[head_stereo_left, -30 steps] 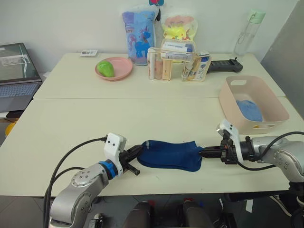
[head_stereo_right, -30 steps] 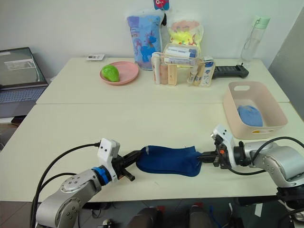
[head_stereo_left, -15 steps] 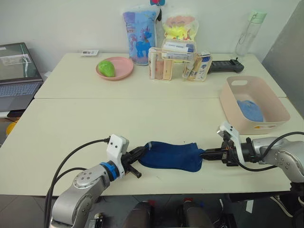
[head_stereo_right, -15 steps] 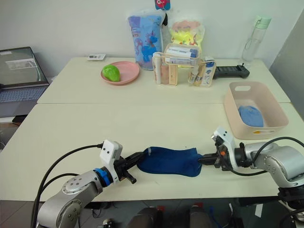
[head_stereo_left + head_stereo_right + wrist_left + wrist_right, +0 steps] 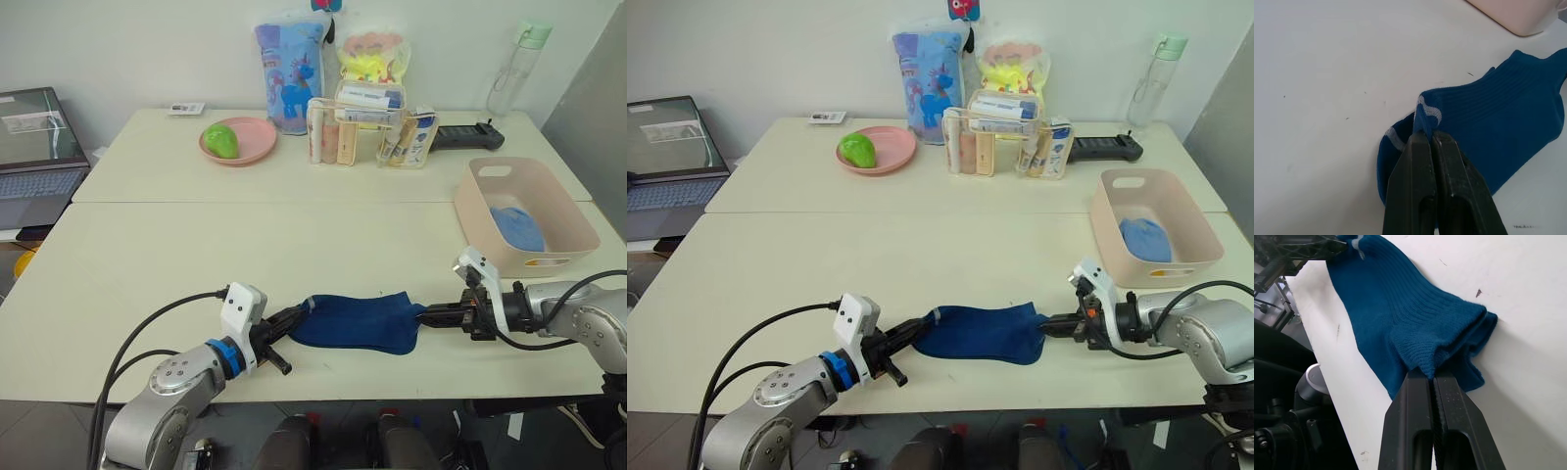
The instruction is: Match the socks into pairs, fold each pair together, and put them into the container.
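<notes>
The navy pair (image 5: 358,322) lies on the table (image 5: 196,255) between my end effectors; left end effector (image 5: 297,317) and right end effector (image 5: 428,316) each clamp one end.

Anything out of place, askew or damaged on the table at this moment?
Nothing stands out. The navy socks lie flat near the table's front edge, pinched at one end by the left gripper and at the other by the right gripper. The container sits upright with a light blue pair inside.
</notes>
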